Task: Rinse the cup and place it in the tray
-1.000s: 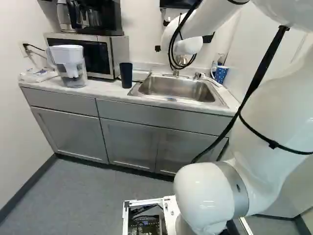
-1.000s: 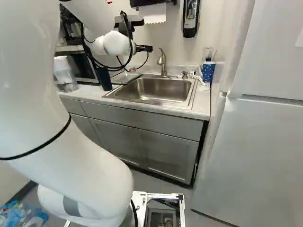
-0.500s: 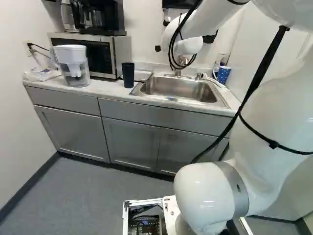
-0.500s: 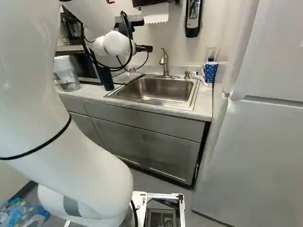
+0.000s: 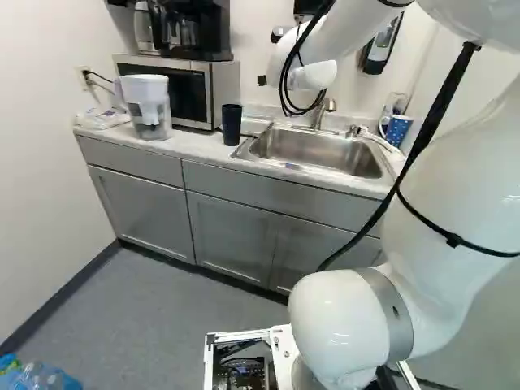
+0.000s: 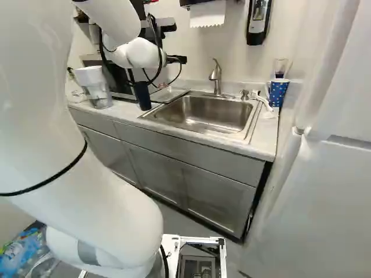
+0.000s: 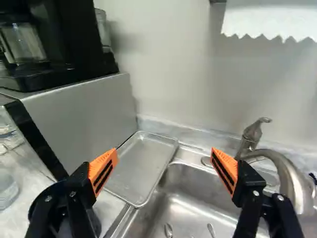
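- The base has moved: counter [image 5: 203,149], sink [image 5: 317,153] and microwave [image 7: 84,116] have all slid rightward in both base views, as if it is turning left.
- Some bottles [image 5: 39,379] have come into the left base view's near left corner, which fits that turn.
- The arm [image 5: 455,203] holds its pose against its lowest joint, so it is the base that shifts the gripper [image 7: 164,151].
- The jaws stand wide open, with nothing gripped.
- The dark cup [image 5: 231,124] is upright on the counter, just beside the sink's left edge, near its front left corner. It has not shifted against the counter.
- In the wrist view its dark rim shows just beside one finger, not between the two.
- A spotted cup [image 6: 278,92] stands at the counter's back right corner. The dark one seems the likelier target, being nearer the gripper.
- The tray [image 7: 143,166] lies between microwave and sink, along the sink's left edge.
- The task looks to be at the approach: grasp, rinse under the faucet [image 6: 215,79] and placing all remain.
- The next move needs the fingers around the cup; a careless sideways nudge could tip it.
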Motion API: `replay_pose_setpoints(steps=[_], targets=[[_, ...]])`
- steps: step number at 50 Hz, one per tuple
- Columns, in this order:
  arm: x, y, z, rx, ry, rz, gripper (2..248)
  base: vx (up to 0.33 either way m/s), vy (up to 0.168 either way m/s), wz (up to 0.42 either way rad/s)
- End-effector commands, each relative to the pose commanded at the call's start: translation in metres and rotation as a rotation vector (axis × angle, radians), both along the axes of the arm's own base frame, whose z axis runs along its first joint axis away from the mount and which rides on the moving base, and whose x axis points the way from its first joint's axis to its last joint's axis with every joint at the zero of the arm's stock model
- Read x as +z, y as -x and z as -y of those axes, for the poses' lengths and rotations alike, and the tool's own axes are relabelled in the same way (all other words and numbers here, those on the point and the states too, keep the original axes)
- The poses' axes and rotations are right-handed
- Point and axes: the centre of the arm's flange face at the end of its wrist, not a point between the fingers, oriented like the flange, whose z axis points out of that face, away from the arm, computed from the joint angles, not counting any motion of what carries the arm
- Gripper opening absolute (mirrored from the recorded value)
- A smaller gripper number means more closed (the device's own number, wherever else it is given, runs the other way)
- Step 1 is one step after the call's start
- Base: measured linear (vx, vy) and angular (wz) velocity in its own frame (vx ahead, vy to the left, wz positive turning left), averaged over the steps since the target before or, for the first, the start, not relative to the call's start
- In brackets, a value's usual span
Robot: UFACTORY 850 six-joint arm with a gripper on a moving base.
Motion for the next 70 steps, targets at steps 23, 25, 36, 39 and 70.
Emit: replay_pose_setpoints(steps=[23, 25, 36, 39, 70], targets=[[0.0, 0.0, 0.0, 0.0, 0.0, 0.0, 247, 0.057, -0.065, 0.215], [0.0, 0.0, 0.0, 0.0, 0.0, 0.0, 247, 0.036, -0.097, 0.029], [0.0, 0.0, 0.0, 0.0, 0.0, 0.0, 247, 0.03, -0.059, 0.005], [0.0, 0.0, 0.0, 0.0, 0.0, 0.0, 247, 0.0, 0.0, 0.0], [0.0, -0.0005, 0.0007, -0.001, 0.0, 0.0, 247, 0.0, 0.0, 0.0]])
